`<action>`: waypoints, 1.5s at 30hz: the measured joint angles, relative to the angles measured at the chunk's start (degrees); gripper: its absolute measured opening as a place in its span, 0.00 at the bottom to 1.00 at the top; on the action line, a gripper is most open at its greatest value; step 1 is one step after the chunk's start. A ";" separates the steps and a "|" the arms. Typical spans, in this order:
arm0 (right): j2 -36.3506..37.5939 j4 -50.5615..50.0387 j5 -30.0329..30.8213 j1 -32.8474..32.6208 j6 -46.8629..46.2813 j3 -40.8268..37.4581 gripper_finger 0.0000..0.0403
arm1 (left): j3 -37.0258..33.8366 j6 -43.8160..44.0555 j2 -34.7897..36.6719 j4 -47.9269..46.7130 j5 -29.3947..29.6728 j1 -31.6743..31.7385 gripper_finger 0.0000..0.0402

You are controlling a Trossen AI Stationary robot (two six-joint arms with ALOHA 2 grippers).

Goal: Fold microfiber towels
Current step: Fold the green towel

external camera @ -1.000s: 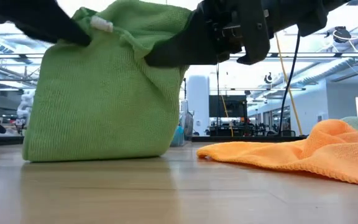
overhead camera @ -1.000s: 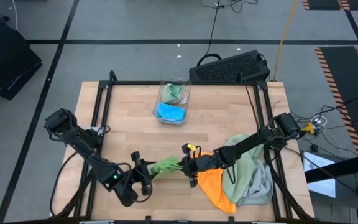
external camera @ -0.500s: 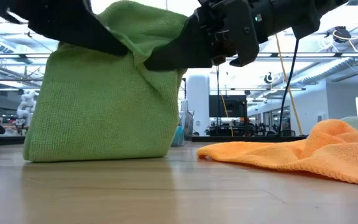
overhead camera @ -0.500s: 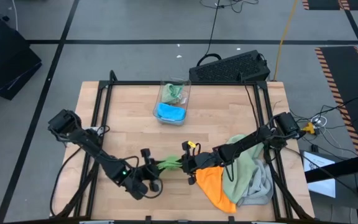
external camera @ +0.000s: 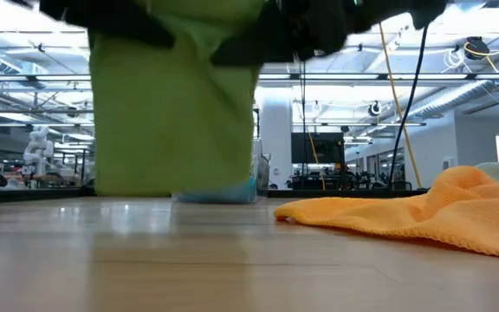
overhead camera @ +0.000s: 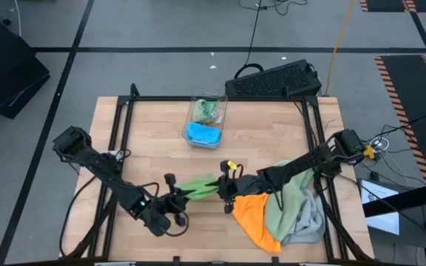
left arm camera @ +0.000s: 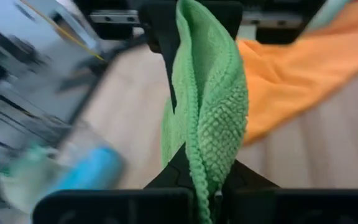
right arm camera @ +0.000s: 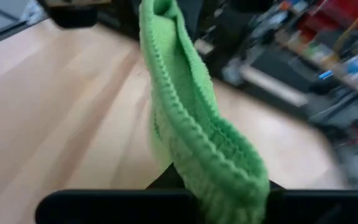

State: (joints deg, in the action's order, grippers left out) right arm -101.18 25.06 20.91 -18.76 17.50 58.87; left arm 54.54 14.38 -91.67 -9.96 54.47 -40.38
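Both sets of jaws are closed on the same cloth: your left gripper (overhead camera: 177, 198) pinches one edge of the bright green towel (overhead camera: 198, 187) and your right gripper (overhead camera: 226, 189) the opposite edge, so it hangs between them above the front of the table (overhead camera: 161, 125), its lower hem just clear of the wood in the low view. Expect it to be light, limp and grippy, sagging wherever unsupported, so take corners rather than mid-edges. The orange towel (overhead camera: 251, 219) lies crumpled just beside your right gripper.

Grey floor (overhead camera: 161, 29) around table; bright hall behind.
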 joint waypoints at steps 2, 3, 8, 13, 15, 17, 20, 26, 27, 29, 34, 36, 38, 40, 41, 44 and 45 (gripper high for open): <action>-1.76 -0.45 -3.54 -0.16 -3.78 -0.38 0.01 | 0.00 3.69 -2.32 0.10 -3.89 0.42 0.03; -2.74 -0.51 -5.02 -0.49 -5.48 -0.66 0.01 | 0.00 5.42 -3.58 0.14 -5.87 0.48 0.02; -6.81 0.46 -13.20 -1.59 -11.79 -0.74 0.01 | -0.02 12.36 -9.34 6.30 -15.43 0.48 0.03; -8.25 1.07 -22.58 -1.08 -19.64 -0.76 0.01 | -0.09 14.00 -11.88 14.01 -22.01 0.72 0.06; -8.13 0.83 -24.11 -0.53 -21.23 -0.74 0.01 | -0.05 15.87 -11.77 13.42 -22.15 0.67 0.05; -8.22 0.67 -24.13 0.25 -21.93 -0.74 0.01 | -0.02 17.91 -11.75 10.64 -21.07 0.81 0.03; -8.24 0.08 -25.02 2.59 -23.61 -0.74 0.01 | -0.04 19.92 -11.75 7.30 -19.29 1.86 0.02; -8.78 -2.15 -29.77 5.62 -25.76 -0.76 0.01 | -0.07 21.88 -11.77 4.19 -23.93 6.15 0.06; -9.20 -2.02 -29.65 5.71 -25.61 -0.74 0.02 | -0.07 21.59 -11.77 3.85 -24.92 6.81 0.06; -9.60 -2.94 -27.40 5.71 -25.70 -0.80 0.05 | -0.09 21.22 -11.79 2.97 -27.51 8.22 0.05; -8.63 -7.39 -17.26 5.33 -24.01 -0.87 0.23 | -0.20 25.79 -11.88 -0.99 -31.25 10.24 0.02; -7.57 -7.96 -15.35 5.22 -22.22 -0.89 0.31 | -0.17 27.95 -11.88 -2.48 -31.28 10.61 0.03; -5.72 -9.51 -14.32 4.79 -20.11 -0.87 0.39 | -0.20 28.41 -11.88 -3.15 -31.01 10.78 0.06; -4.42 -9.91 -14.88 4.21 -18.09 -0.85 0.44 | -0.20 28.43 -11.88 -2.90 -30.17 10.74 0.08; -3.90 -10.32 -15.03 3.74 -17.37 -0.88 0.45 | -0.18 28.45 -11.88 -2.90 -29.61 10.64 0.09; -3.35 -4.13 -16.93 2.21 -15.18 -2.81 0.43 | -0.17 28.55 -11.88 -2.83 -29.44 10.60 0.10; -3.49 -0.29 -17.84 1.83 -15.05 -4.09 0.41 | -0.17 28.67 -11.88 -2.83 -29.38 10.62 0.11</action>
State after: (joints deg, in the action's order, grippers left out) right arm -104.68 24.77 3.07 -16.93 2.46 54.77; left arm 54.37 43.05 -103.55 -12.80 25.09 -29.77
